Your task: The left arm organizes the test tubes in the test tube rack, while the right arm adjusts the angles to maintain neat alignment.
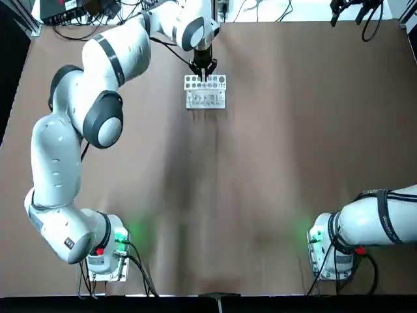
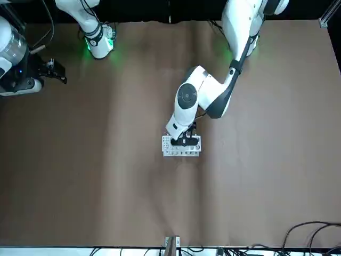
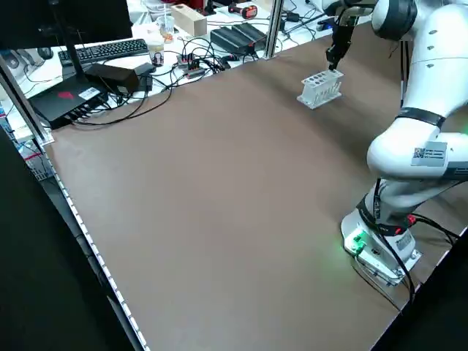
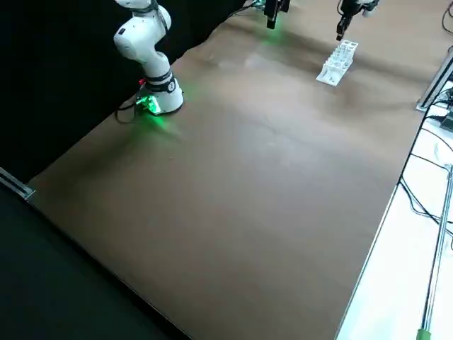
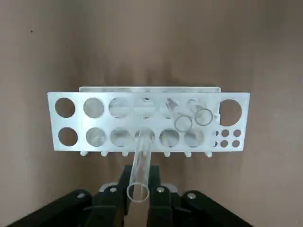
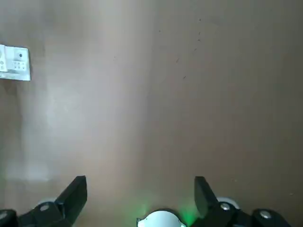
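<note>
The white test tube rack (image 1: 205,90) stands at the far middle of the brown table, also visible as the rack (image 2: 181,146) in the front view. My left gripper (image 1: 203,72) hovers right above its far row. In the left wrist view this gripper (image 5: 139,193) is shut on a clear test tube (image 5: 141,161), whose lower end sits in a hole of the rack (image 5: 71,121). Two more tubes (image 5: 193,118) lean in holes nearby. My right gripper (image 6: 140,191) is open and empty, parked near its own base, with the rack's corner (image 6: 15,63) far off.
Cables, a keyboard and boxes (image 3: 131,62) lie on a bench beyond the table's far edge. The right arm's green-lit base (image 1: 326,244) and the left arm's base (image 1: 107,251) stand at the near edge. Brown table surface (image 1: 260,169) spreads between them.
</note>
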